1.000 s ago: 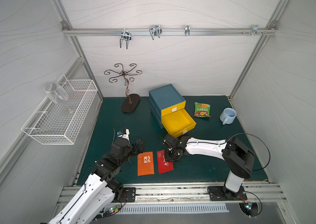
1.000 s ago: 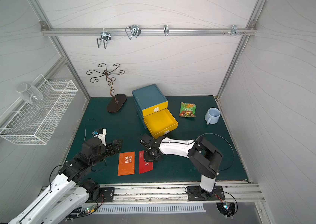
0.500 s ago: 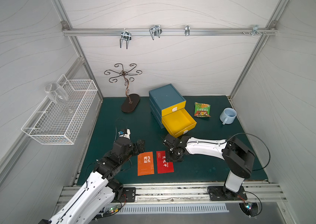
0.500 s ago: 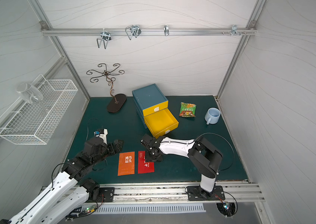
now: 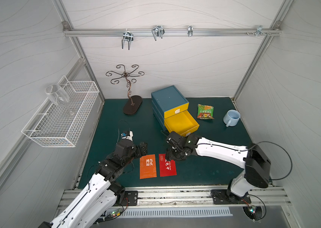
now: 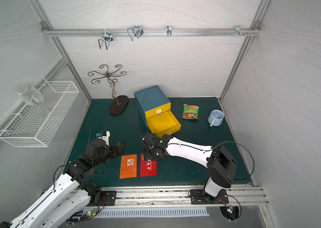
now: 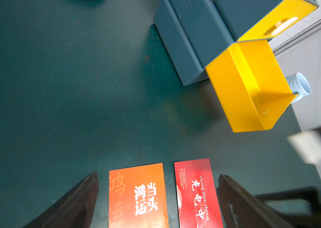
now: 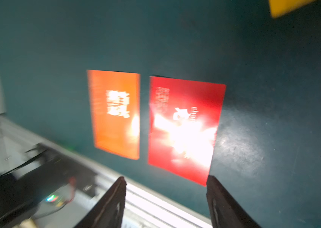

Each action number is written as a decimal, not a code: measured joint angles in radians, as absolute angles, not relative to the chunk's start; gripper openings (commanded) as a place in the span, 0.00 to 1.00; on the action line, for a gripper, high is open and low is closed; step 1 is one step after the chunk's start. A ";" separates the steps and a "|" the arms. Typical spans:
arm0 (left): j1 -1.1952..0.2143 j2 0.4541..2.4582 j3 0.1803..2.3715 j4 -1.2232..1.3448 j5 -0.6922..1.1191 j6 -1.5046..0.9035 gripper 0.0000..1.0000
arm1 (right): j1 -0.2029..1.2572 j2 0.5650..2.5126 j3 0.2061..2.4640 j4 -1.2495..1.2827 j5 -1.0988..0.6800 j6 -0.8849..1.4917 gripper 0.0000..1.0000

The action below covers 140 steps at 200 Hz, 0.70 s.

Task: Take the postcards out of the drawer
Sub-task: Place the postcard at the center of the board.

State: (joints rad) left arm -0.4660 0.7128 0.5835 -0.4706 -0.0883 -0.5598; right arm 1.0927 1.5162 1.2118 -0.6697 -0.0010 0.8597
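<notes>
Two postcards lie flat side by side on the green mat near its front edge, an orange one and a red one. My right gripper hovers over the red card's far end, open, with nothing between its fingers. Just behind the orange card's far left corner, my left gripper stands wide open and empty. The yellow drawer is pulled out, and its inside looks bare.
The blue drawer cabinet stands at the back centre. Right of it are a green snack packet and a pale blue mug. A dark metal stand is at the back left. A wire basket hangs on the left wall.
My right gripper has opened wider and let go of the red postcard, which went from slanted to lying flat beside the orange one. The left arm shifted only slightly.
</notes>
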 measured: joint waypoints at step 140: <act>-0.463 1.651 1.592 -0.474 0.030 -0.247 0.99 | 0.295 1.273 0.822 -0.356 -0.455 0.709 0.45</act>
State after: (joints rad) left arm -0.4625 1.6508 1.5917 -0.4740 0.0303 -0.2466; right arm 0.2947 1.2728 0.8215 -0.3565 -0.4549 0.7090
